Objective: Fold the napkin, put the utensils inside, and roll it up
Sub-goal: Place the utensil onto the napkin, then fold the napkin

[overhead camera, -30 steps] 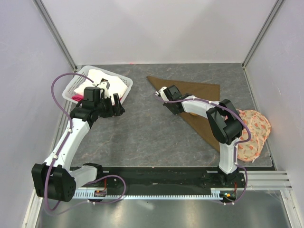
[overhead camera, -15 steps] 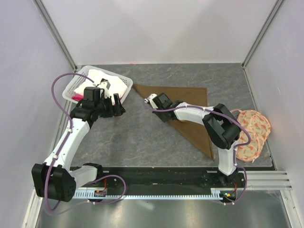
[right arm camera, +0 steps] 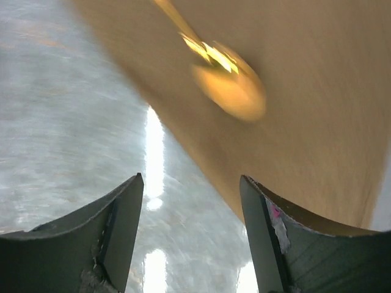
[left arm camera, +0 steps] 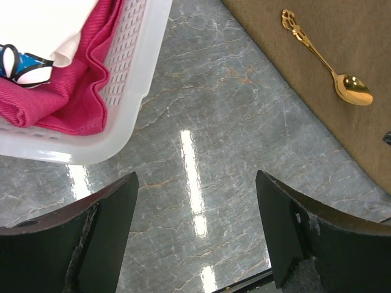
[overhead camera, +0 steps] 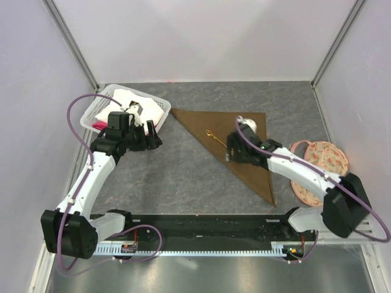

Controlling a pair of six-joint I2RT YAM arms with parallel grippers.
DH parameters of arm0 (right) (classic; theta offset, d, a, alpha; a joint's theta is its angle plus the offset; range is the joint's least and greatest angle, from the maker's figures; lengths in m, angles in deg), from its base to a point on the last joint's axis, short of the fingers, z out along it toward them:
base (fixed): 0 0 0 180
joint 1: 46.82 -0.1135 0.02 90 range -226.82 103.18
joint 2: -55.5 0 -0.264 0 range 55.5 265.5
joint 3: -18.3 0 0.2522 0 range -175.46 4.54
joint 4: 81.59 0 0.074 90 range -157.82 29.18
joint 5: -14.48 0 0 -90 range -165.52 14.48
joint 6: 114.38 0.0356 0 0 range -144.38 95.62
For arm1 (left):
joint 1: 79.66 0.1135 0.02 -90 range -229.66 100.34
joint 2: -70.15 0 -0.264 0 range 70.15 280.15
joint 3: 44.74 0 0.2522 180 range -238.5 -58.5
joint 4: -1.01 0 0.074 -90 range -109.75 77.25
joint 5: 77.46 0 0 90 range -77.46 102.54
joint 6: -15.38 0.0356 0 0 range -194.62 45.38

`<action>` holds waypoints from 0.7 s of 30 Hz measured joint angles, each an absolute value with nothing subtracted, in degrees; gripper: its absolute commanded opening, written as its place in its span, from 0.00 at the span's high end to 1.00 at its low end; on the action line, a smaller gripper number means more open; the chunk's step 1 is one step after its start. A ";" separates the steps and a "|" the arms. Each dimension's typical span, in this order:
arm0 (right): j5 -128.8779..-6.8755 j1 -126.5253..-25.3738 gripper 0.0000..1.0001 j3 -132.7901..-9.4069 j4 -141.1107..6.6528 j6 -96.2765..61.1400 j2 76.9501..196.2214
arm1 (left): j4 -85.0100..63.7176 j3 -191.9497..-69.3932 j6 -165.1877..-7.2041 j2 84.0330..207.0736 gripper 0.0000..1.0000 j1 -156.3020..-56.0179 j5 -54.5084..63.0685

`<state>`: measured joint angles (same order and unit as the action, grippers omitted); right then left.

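As the right claw, open and seemingly empty, withdrew, the spoon shows on the napkin.

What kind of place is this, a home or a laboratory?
Probably a robot lab test cell, not a home: plain white panels on metal posts enclose a grey table, with two arms bolted to a rail.

- You have a white slatted plastic basket standing at the far left corner of the grey marbled worktop.
- Inside it, a white cloth lies over a magenta cloth. The left wrist view shows a blue, black and white print by the white one.
- A peach floral round fabric piece lies flat near the worktop's right edge.
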<state>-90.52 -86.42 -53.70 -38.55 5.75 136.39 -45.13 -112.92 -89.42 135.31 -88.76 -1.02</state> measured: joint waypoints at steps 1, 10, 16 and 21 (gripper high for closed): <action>-89.82 -84.76 0.27 -49.70 -37.89 10.25 133.50 | -45.11 -112.92 -89.42 135.38 0.15 -88.76 -1.26; -85.63 -71.42 0.27 -27.50 -23.71 29.86 110.46 | -44.17 -112.85 -89.45 136.12 0.15 -88.76 -3.82; -85.39 -66.50 0.27 -27.50 -22.48 31.34 108.98 | -43.91 -112.85 -89.45 136.12 0.15 -88.79 -4.61; -84.84 -66.24 0.29 -27.50 -21.00 31.19 110.29 | -43.91 -112.85 -89.45 136.12 0.15 -88.79 -4.61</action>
<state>-84.84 -66.24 -27.50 -21.00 31.19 110.29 -43.91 -112.85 -89.45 136.12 -88.79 -4.61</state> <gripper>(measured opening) 0.730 0.851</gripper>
